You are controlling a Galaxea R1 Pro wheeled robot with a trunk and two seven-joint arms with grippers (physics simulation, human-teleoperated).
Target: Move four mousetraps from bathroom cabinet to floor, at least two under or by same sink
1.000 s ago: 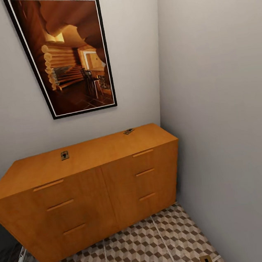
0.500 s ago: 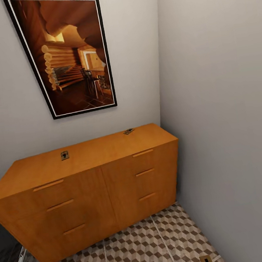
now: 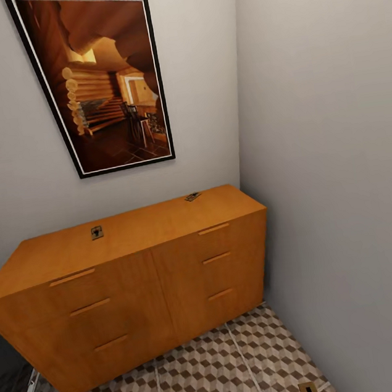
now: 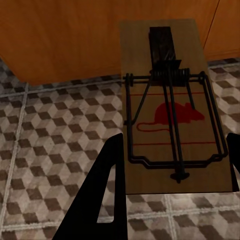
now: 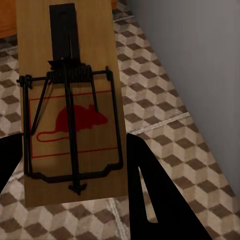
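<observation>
With two aboard, cabinet [image 3: 133, 279] shut.

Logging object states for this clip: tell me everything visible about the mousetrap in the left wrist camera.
The mousetrap is a flat rectangular board of light brown wood printed with a red mouse silhouette and red outline. Dark wire parts sit on top: a coiled spring across the upper part, a rectangular bar frame and a thin centre rod, plus a black plate near the far end. It sits between the dark fingers of the left pincer, above the cube-patterned floor, with the orange-brown cabinet beyond.
</observation>
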